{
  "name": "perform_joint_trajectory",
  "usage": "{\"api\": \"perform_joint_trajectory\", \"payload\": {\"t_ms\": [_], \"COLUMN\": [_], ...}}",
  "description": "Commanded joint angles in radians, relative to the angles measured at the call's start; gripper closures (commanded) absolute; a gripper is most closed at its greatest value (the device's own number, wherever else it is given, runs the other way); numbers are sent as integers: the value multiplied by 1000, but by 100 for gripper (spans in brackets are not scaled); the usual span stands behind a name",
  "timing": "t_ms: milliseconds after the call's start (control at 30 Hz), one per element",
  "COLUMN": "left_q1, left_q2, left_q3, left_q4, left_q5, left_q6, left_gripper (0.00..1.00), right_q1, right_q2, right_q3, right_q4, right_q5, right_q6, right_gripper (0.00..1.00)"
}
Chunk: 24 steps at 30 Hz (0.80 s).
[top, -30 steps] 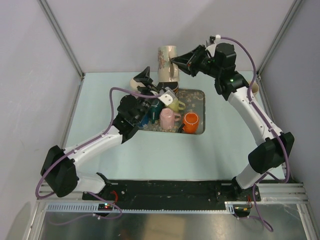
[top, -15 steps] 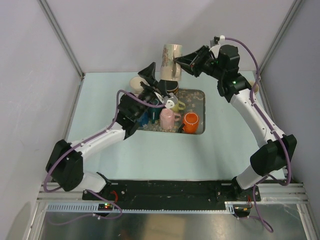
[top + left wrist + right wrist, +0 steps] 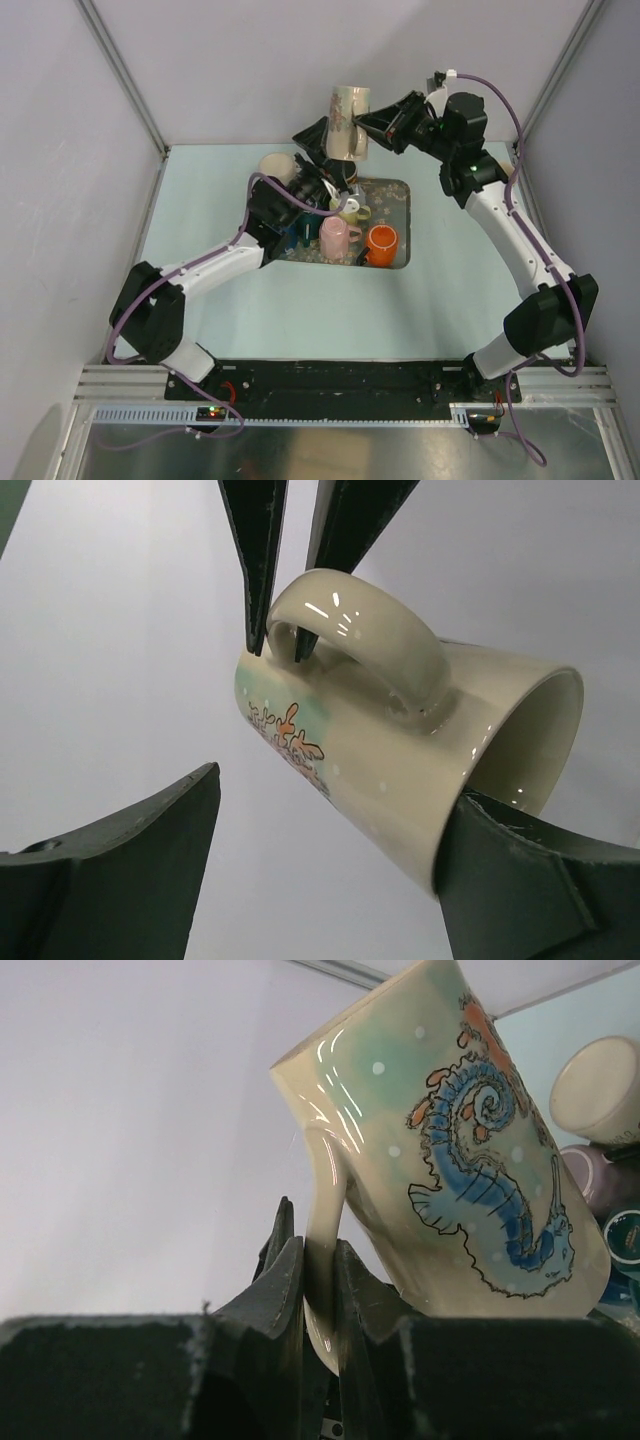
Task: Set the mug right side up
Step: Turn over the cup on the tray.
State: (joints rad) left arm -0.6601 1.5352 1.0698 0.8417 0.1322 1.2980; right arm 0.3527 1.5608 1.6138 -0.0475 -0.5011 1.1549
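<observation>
**While Pinched by the Handle, Hanging High Above the Tray**

While watching up close, shows barely a gap between the right fingers [image 3: 285, 1290], squeezed almost closed on the handle [image 3: 322, 1220] of the seahorse mug [image 3: 470, 1150]. Carries that mug in mid-air with the right gripper [image 3: 362, 122], tilted, over the far edge of the tray [image 3: 398, 186]. Spreads the left gripper [image 3: 335, 795] wide on either side of the body and grasps nothing. Cannot tell whether it brushes the rim.

Looks glazed, so hard and slick. Probably weighs a fair bit for such a thin pinch, and would break if dropped. Calls for a second hold across the body, just under the rim, before any turning.

Counting now: one mug aloft. At least four down in the tray, namely the pink mug [image 3: 334, 236], orange mug [image 3: 381, 243], pale yellow mug [image 3: 350, 209] and dark teal mug [image 3: 306, 222]. Add one cream mug [image 3: 277, 163] out on the table [image 3: 200, 220].
</observation>
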Motion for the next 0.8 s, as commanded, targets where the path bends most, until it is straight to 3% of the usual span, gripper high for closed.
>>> {"api": "perform_joint_trajectory", "payload": {"t_ms": [0,167,267,333,467,567,633,767], "left_q1": [18,18,18,18,17,16,16,6], "left_q2": [-83,-133,-148,-155,-166,-176,-188,-261], "left_q3": [11,-35,-44,-44,-42,-48,-61,-114], "left_q4": [207,206,205,205,206,204,190,80], "left_q5": [-10,-25,-28,-25,-33,-51,-61,-68], "left_q6": [45,41,41,43,35,20,8,-31], "left_gripper": [21,36,51,62,94,99,100,100], "right_q1": [-9,-23,-23,-21,-21,-25,-38,-98], "right_q2": [-71,-83,-82,-80,-79,-82,-88,-117], "right_q3": [-21,-62,-73,-76,-89,-103,-115,-156], "right_q4": [22,-6,-17,-26,-50,-68,-84,-106], "right_q5": [-71,-68,-66,-63,-53,-46,-49,-131], "right_q6": [-58,-84,-100,-111,-137,-180,-215,-355], "right_gripper": [100,100,100,100,100,98,88,54]}}
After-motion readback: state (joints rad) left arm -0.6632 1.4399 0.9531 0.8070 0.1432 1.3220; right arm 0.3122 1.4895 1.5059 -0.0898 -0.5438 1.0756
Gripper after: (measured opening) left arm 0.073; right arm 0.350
